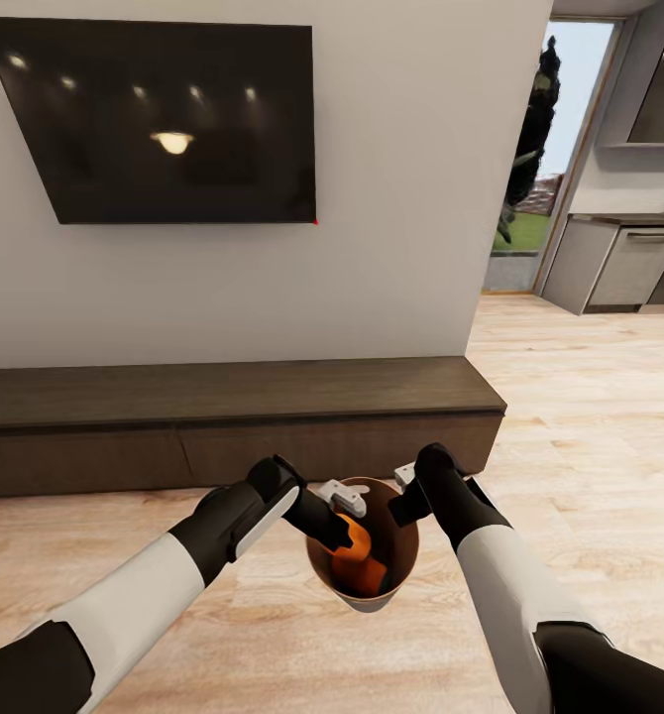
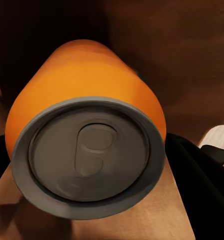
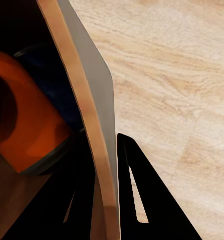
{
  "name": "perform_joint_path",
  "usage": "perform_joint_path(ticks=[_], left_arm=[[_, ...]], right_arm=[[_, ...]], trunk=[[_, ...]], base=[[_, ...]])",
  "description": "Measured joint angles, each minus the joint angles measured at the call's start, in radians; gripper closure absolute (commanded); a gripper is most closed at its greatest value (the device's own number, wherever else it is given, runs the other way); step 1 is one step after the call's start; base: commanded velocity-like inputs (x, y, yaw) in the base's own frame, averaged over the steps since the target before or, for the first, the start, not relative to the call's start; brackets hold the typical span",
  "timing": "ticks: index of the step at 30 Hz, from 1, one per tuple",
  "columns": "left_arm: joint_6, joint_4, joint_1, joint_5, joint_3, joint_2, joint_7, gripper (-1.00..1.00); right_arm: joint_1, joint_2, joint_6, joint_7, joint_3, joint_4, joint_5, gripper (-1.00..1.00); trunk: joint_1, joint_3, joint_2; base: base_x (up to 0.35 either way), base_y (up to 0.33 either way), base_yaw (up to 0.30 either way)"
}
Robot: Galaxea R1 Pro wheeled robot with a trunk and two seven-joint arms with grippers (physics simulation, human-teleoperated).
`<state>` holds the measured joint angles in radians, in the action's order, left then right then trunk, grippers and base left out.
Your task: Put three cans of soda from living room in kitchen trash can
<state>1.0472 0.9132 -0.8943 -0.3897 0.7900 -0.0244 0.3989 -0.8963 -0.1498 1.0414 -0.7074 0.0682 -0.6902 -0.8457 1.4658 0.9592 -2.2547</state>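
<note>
**Bin held over the living-room floor**

Wooden floor (image 1: 590, 416) runs past a long dark cabinet (image 1: 233, 421) beneath the wall TV (image 1: 164, 119); the right gripper (image 1: 403, 496) clamps the bin (image 3: 94, 105) by its rim; the left gripper (image 1: 344, 501) reaches inside, whether it grips I cannot tell; 2 orange cans (image 2: 86, 95) lie within.

Dark fingers (image 3: 142, 200) straddle the bin wall (image 3: 94, 115); apparently an orange can (image 3: 26, 125) inside.
</note>
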Motion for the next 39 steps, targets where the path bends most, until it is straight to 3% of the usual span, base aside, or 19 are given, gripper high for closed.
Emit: perform_joint_path(ticks=[2,3,18,24,26,27,28,29,31,32,34,35,36,37,39], left_arm=[[0.000,0.000,0.000,0.000,0.000,-0.001,0.000,1.00],[0.000,0.000,0.000,0.000,0.000,-0.001,0.000,-1.00],[0.000,0.014,0.000,-0.006,-0.004,0.005,0.004,-1.00],[-0.004,0.114,0.008,-0.014,-0.011,0.026,0.016,-1.00],[0.000,0.186,0.030,-0.016,-0.012,0.057,0.030,-1.00],[0.000,0.242,0.041,-0.017,-0.013,0.087,0.047,-1.00],[-0.001,0.357,0.054,-0.019,-0.015,0.168,0.101,-1.00],[0.000,0.391,0.057,-0.021,-0.017,0.199,0.117,-1.00],[-0.001,0.479,0.061,-0.049,-0.045,0.306,0.170,-1.00],[-0.002,0.506,0.062,-0.077,-0.075,0.361,0.186,-1.00],[-0.002,0.535,0.082,-0.133,-0.172,0.461,0.213,-1.00],[-0.001,0.539,0.093,-0.148,-0.206,0.485,0.222,-1.00],[-0.014,0.540,0.137,-0.158,-0.293,0.514,0.241,-1.00],[-0.041,0.538,0.166,-0.165,-0.341,0.528,0.250,-1.00],[-0.160,0.512,0.270,-0.172,-0.476,0.555,0.267,-1.00]], right_arm=[[0.000,0.000,0.000,0.000,0.000,0.000,0.001,1.00],[0.000,0.000,0.000,0.000,0.000,0.000,0.001,1.00],[0.000,-0.001,0.001,-0.001,0.000,0.000,0.001,1.00],[0.000,0.000,0.000,-0.001,0.000,0.000,0.000,1.00],[0.000,0.001,0.000,-0.001,0.000,0.000,0.001,1.00],[0.000,0.001,0.000,-0.001,0.000,0.000,0.001,1.00],[-0.001,0.001,0.000,-0.001,0.000,0.000,0.001,1.00],[-0.001,0.001,0.000,-0.001,0.000,0.000,0.001,1.00],[-0.001,0.002,0.000,-0.002,0.000,0.000,0.001,1.00],[-0.001,0.003,0.001,-0.001,0.001,0.000,0.001,1.00],[-0.001,0.004,0.000,-0.002,0.002,0.000,-0.002,1.00],[-0.001,0.005,-0.001,-0.002,0.002,0.000,-0.003,1.00],[-0.001,0.006,-0.001,-0.002,0.003,0.000,-0.003,1.00],[-0.001,0.007,-0.001,-0.002,0.003,-0.001,-0.003,1.00],[-0.001,0.010,0.000,-0.003,0.007,-0.002,-0.001,1.00]], trunk=[[0.000,0.000,0.000],[0.000,0.000,0.000],[0.000,0.000,0.000],[0.000,0.000,0.000],[0.000,0.000,0.000],[0.000,0.000,0.000],[0.000,0.000,0.000],[0.000,0.000,0.000],[0.000,0.000,0.000],[0.000,0.000,0.000],[0.000,0.000,0.000],[0.000,0.000,0.000],[0.000,0.000,0.000],[0.000,0.000,0.000],[0.000,0.000,0.000]], base=[[0.000,0.000,0.000],[0.000,0.000,0.000],[0.000,0.000,0.000],[0.000,0.000,0.000],[0.000,0.000,0.000],[0.000,0.000,0.000],[0.000,0.000,0.000],[0.000,0.000,0.000],[0.000,0.000,0.000],[0.000,0.000,0.000],[0.000,0.000,0.000],[0.000,0.000,0.000],[0.000,0.000,0.000],[0.000,0.000,0.000],[0.000,0.000,0.000]])
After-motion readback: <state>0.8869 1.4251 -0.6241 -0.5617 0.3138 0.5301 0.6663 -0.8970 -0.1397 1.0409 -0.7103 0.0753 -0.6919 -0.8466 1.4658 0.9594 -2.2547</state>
